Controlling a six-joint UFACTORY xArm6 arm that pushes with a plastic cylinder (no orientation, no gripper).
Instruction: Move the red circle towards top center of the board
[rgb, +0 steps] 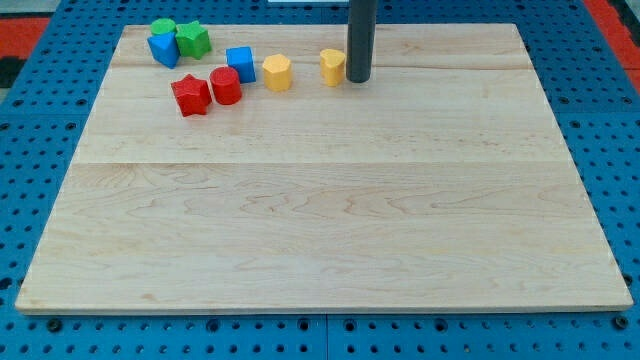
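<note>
Pale wooden tabletop (330, 200) on blue pegboard. My tip (358, 79), a bare rod end effector grasping nothing, touches the yellow block (332, 65). Red circle (225, 86) sits well to its left, beside the red star (190, 95), probably awaiting a rightward push.

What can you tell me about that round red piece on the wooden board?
The red circle is a short, glossy cylinder, plastic by its look, standing upright near the view's top left. The red star touches its left side; the blue cube sits just behind it. My tip is well off to its right, beside a yellow block.
</note>
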